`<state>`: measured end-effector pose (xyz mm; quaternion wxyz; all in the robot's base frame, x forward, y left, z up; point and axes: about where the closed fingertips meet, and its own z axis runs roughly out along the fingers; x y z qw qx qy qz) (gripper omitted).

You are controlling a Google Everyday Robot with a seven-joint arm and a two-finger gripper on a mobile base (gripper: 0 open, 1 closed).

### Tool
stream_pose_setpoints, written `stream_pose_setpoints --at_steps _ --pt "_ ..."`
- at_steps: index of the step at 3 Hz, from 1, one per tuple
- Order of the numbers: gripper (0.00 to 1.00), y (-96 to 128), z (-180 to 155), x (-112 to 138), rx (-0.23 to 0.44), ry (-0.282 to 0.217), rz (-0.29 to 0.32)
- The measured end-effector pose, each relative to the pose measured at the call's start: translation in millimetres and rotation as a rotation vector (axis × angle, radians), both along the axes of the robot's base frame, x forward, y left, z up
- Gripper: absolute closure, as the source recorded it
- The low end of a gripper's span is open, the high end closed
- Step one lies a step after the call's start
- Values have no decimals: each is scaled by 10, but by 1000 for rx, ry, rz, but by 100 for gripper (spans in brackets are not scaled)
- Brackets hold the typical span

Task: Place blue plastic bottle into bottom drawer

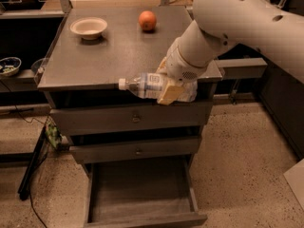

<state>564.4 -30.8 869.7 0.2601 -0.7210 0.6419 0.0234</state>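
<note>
My gripper (pixel 167 90) is shut on the blue plastic bottle (pixel 145 85), a small clear bottle with a white cap pointing left. It holds the bottle level in the air in front of the cabinet top's front edge, above the top drawer's front. The bottom drawer (pixel 142 218) is pulled out wide below, a shallow grey tray with nothing in it. The big white arm (pixel 228 27) comes in from the upper right.
On the grey cabinet top (pixel 95 65) stand a cream bowl (pixel 89 27) at the back left and an orange fruit (pixel 147 20) at the back middle. Two upper drawers with small knobs (pixel 136 119) are shut. Cables and a black stand leg lie on the floor at left.
</note>
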Motion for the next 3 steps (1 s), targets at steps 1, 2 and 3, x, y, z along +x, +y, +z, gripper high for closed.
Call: stream_pose_setpoints --at_steps 1,2,3 --pt "100 -3 -17 -9 -2 3 0" --pt "100 27 -145 -45 -4 22 -2" --pt "100 31 -410 -107 -2 52 -15"
